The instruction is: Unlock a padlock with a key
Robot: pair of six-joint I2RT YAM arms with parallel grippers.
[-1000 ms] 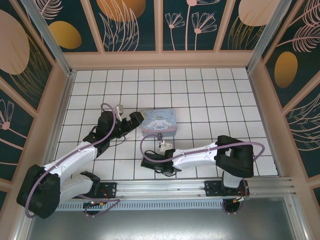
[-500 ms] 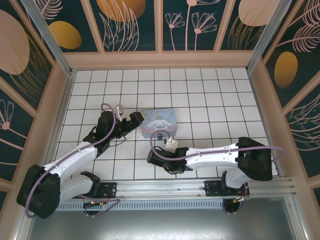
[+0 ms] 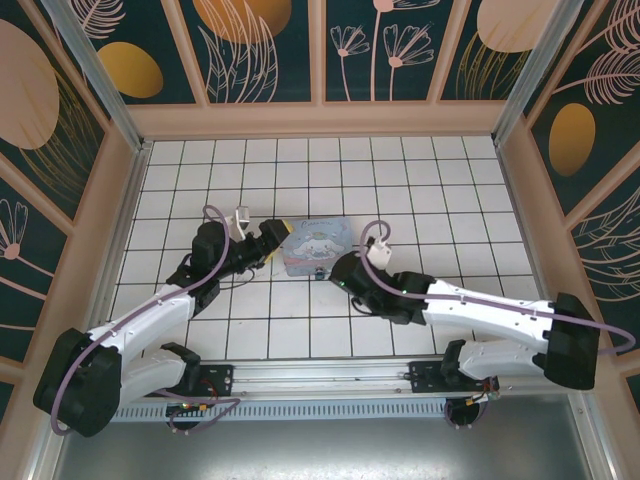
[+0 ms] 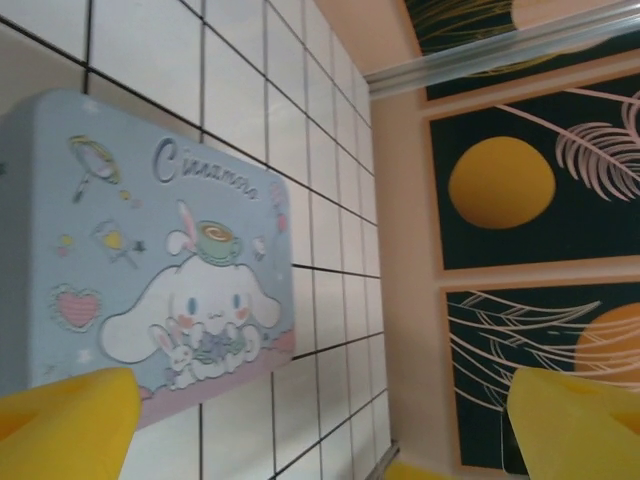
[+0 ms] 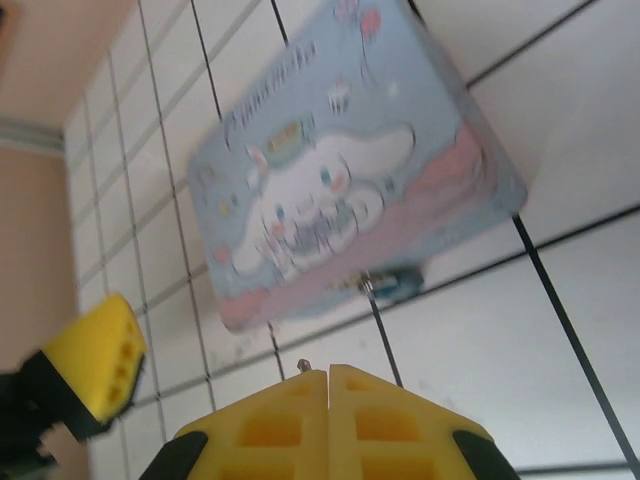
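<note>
Tiled white table (image 3: pixel 400 180) and patterned walls enclose the cell.

Top view: the left gripper (image 3: pixel 274 248) stands spread just beside the left edge of the pastel-blue box (image 3: pixel 320 238). The right gripper (image 3: pixel 325 271) points at the box's near edge, at frame centre. Hazard: nothing clamps the box, so a push from the right may slide it.

Left wrist view: both yellow fingertips sit well apart at the lower corners, with nothing between them. The lid script reads "Cinnam…"; the remaining letters are unclear.

Right wrist view: the fingers are pressed together at bottom centre. A pale metal tip, judged to be the key (image 5: pixel 303 365), protrudes at their seam. The padlock (image 5: pixel 396 284) lies against the box's pink edge, near the key but apart from it. Hazards: the key may twist or slip in the pinch, and a misaligned approach may shove the padlock aside. The lid writing is blurred here.
</note>
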